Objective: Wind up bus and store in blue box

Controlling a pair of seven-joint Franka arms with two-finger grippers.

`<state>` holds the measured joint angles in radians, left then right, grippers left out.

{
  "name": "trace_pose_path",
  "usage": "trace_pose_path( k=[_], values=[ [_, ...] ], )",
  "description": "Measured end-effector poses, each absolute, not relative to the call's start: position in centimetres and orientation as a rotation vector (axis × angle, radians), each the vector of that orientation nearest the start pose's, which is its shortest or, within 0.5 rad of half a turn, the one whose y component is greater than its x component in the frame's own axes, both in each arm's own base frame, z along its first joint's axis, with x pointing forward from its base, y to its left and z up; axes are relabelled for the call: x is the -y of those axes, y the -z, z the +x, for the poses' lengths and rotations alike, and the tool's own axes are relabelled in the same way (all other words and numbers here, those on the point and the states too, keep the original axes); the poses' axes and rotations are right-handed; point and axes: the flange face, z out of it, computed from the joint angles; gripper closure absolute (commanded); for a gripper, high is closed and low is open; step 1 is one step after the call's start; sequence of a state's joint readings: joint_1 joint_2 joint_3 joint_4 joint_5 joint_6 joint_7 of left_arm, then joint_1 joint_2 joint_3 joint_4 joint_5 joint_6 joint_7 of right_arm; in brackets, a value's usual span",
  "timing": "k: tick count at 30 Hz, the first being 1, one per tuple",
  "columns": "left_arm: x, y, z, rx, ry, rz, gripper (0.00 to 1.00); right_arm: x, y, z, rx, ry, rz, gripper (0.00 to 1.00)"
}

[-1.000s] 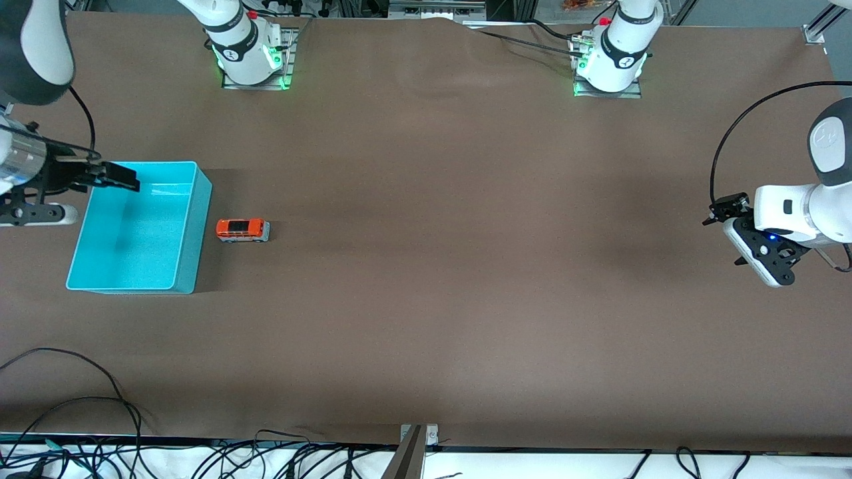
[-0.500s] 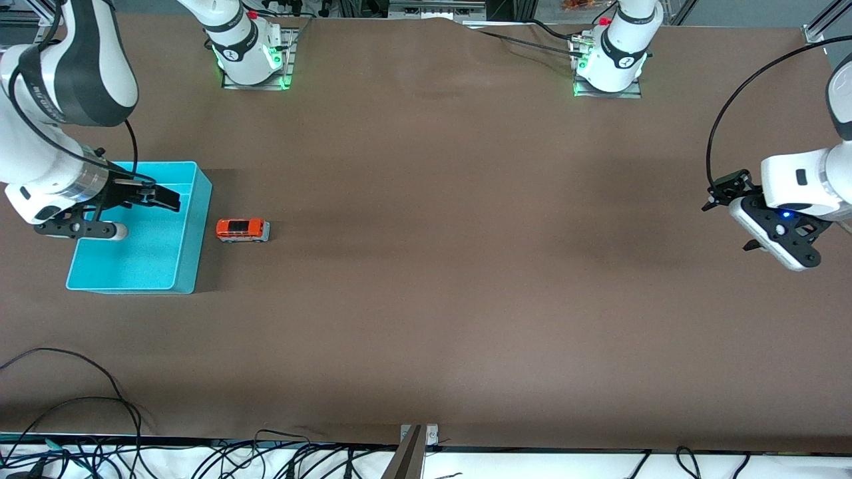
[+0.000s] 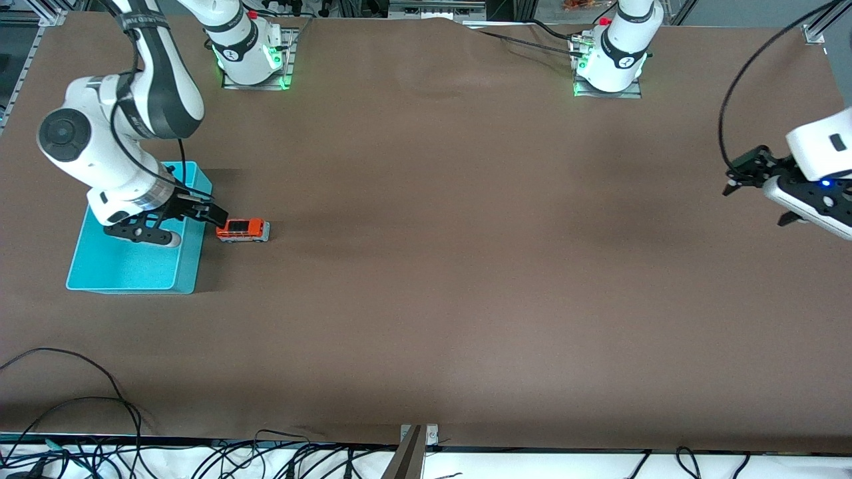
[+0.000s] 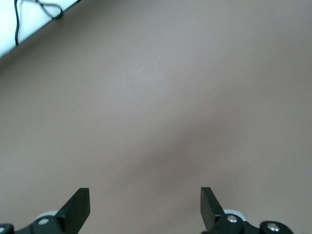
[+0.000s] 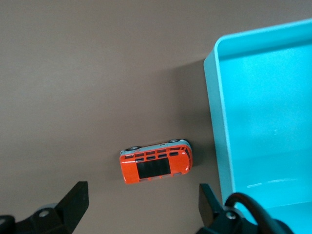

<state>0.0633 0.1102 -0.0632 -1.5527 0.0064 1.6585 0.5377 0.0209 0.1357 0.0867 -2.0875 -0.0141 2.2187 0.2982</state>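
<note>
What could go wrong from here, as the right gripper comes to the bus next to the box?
1. The bus sits on the table close beside the blue box; a finger of the open right gripper may strike the box wall.
2. The bus stands on its wheels, so a touch off centre may roll it away.
The left gripper moves, open, over bare table at its arm's end.

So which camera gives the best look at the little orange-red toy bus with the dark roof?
The right wrist view: the small orange-red toy bus shows in it from above, roof and windows clear, beside the turquoise plastic box. The front view shows the bus tiny, next to the right gripper. The left wrist view shows only table.
</note>
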Motion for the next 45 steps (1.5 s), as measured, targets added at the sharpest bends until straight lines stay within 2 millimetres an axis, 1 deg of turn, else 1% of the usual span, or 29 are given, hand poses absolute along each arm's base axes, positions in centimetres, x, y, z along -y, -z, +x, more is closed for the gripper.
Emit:
trace_pose_path(
  k=[2,4,6,7,9,13,16,19,23,26,32,37,41,45],
  values=[
    [2.2,-58.1,58.5,-0.689,-0.006,-3.066,0.0,-5.9,-34.7,55.9,-0.325,-0.006,-3.124,0.0],
    [4.7,-58.4,57.7,-0.563,-0.004,-3.09,0.0,-5.8,-33.8,55.6,-0.38,-0.008,-3.118,0.0],
    [6.6,-58.6,57.0,-0.477,-0.001,-3.103,0.0,-5.8,-33.3,55.4,-0.439,-0.011,-3.11,0.0],
    [7.3,-58.8,56.6,-0.446,0.0,-3.107,0.0,-5.8,-33.0,55.4,-0.471,-0.013,-3.106,0.0],
    [7.9,-58.9,56.2,-0.411,0.0,-3.111,0.0,-5.8,-32.7,55.3,-0.522,-0.019,-3.098,0.0],
    [7.5,-59.0,55.7,-0.372,-0.002,-3.115,0.0,-5.8,-32.0,55.3,-0.643,-0.029,-3.077,0.0],
    [6.9,-59.2,55.1,-0.357,-0.004,-3.115,0.0,-5.8,-31.3,55.5,-0.811,-0.019,-3.034,0.0],
    [6.6,-59.4,54.1,-0.352,-0.031,-3.112,0.0,-6.0,-30.5,55.6,-0.987,-0.001,-2.974,0.0],
    [6.9,-59.8,52.9,-0.368,-0.069,-3.087,0.0,-6.3,-29.1,55.5,-1.164,0.016,-2.899,0.0],
    [7.3,-59.9,52.5,-0.382,-0.074,-3.077,0.0,-6.5,-27.9,55.1,-1.303,0.016,-2.835,0.0],
    [7.7,-59.5,52.2,-0.395,-0.102,-3.073,0.0,-6.8,-26.1,53.9,-1.518,-0.022,-2.741,0.0],
    [7.7,-59.3,52.2,-0.394,-0.119,-3.072,0.0,-6.9,-25.7,53.6,-1.663,-0.028,-2.659,0.0],
    [7.7,-59.1,52.4,-0.394,-0.122,-3.072,0.0,-6.9,-25.6,53.6,-1.785,0.005,-2.556,0.0],
    [7.7,-59.0,52.7,-0.39,-0.126,-3.073,0.0,-6.9,-24.9,53.1,-1.869,0.022,-2.479,0.0]
  ],
)
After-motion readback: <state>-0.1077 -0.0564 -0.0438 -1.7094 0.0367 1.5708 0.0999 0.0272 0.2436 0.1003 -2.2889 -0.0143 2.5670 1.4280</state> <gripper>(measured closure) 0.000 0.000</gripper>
